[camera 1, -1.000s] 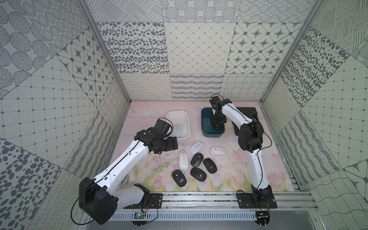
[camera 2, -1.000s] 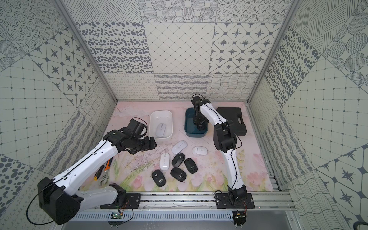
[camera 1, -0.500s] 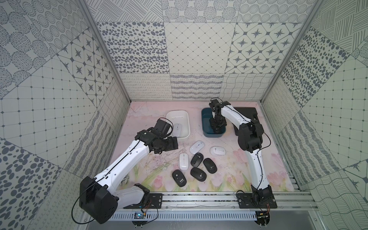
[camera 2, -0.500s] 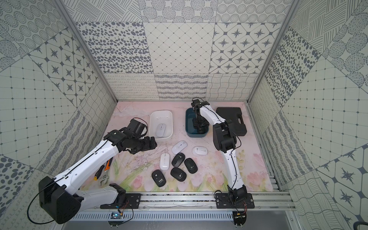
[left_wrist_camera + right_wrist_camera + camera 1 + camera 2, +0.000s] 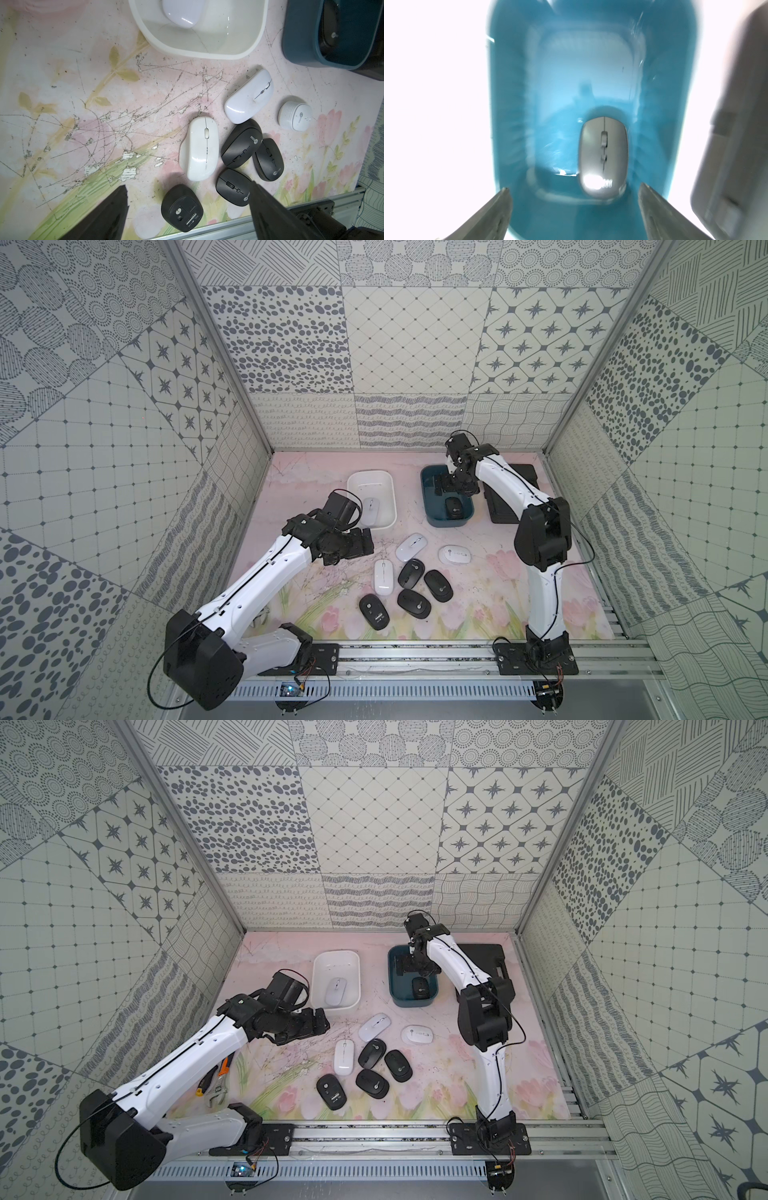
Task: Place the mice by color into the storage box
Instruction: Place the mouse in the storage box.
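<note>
Both top views are bright, even and sharp, with only soft, small shadows. My left wrist view is sharp too, with little shiny spots on the white mouse and inside the white tub. My right wrist view is far too bright: all around the blue tub is plain white. It is smeared and blurry, and the black mouse there looks pale grey with a glare spot.
</note>
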Action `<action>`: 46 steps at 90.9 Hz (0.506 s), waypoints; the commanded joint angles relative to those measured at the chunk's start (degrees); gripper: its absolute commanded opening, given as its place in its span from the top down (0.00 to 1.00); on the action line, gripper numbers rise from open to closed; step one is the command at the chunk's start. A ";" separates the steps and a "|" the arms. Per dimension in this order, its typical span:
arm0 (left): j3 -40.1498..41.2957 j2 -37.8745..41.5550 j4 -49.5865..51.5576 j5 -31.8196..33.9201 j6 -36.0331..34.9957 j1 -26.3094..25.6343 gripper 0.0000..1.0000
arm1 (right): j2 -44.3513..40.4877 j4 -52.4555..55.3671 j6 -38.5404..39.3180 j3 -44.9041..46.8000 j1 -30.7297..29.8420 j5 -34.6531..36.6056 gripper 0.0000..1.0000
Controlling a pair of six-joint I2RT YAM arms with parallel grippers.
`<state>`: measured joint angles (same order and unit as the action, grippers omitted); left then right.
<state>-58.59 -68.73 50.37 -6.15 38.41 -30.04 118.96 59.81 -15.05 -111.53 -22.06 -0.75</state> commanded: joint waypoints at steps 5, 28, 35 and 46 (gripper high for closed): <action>0.27 -3.42 0.99 -0.45 3.01 -2.72 0.05 | -13.28 -6.73 -3.01 7.30 -1.04 -3.39 0.01; 1.39 -11.90 -2.44 1.11 6.71 -7.10 0.05 | -32.95 -10.58 -7.61 28.24 -2.79 -2.39 0.01; 1.85 -14.33 -4.79 1.29 8.44 -8.92 0.06 | -38.69 -11.01 -9.74 34.00 -3.16 -2.09 0.01; -0.52 -19.53 -5.47 4.66 8.64 -11.17 0.05 | -46.23 -11.22 -12.47 42.13 -3.66 -2.25 0.01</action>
<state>-57.41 -82.61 47.77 -5.82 43.55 -38.46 78.22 50.78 -23.40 -74.85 -25.17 -3.16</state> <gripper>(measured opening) 0.944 0.991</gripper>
